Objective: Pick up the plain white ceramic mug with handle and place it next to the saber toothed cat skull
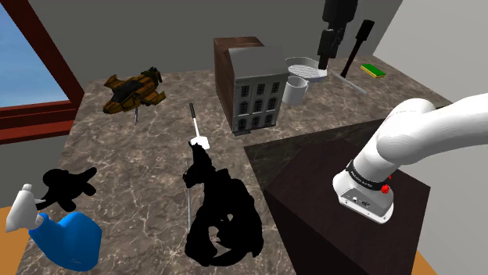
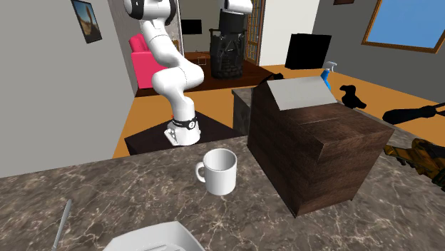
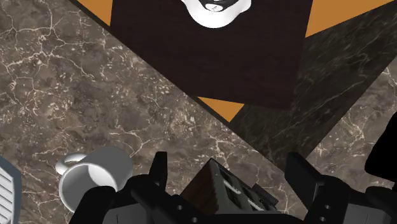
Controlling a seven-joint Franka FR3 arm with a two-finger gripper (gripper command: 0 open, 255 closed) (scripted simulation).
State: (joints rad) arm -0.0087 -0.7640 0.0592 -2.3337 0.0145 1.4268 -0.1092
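The white mug (image 1: pixel 296 91) stands upright on the marble counter (image 1: pixel 141 148), just beside the model house (image 1: pixel 254 86); its handle shows on the mug (image 2: pixel 220 171) in the second exterior view. My black gripper (image 1: pixel 324 64) hangs open, well above the counter and over the mug's far side. In the wrist view the mug (image 3: pixel 95 181) lies outside one finger, and the gripper (image 3: pixel 229 170) holds nothing. The gripper (image 2: pixel 227 71) hovers high over the mug. A large all-black shape (image 1: pixel 220 215) lies near the counter's front edge; I cannot tell if it is the skull.
A white ribbed rack (image 1: pixel 305 69) sits behind the mug. A smaller black shape (image 1: pixel 67 186), a blue spray bottle (image 1: pixel 62 234), a model aircraft (image 1: pixel 133 90), a long utensil (image 1: pixel 191 125), a green sponge (image 1: pixel 374 70) and a black brush (image 1: pixel 357 47) share the counter. The dark stand (image 1: pixel 328 203) is at lower right.
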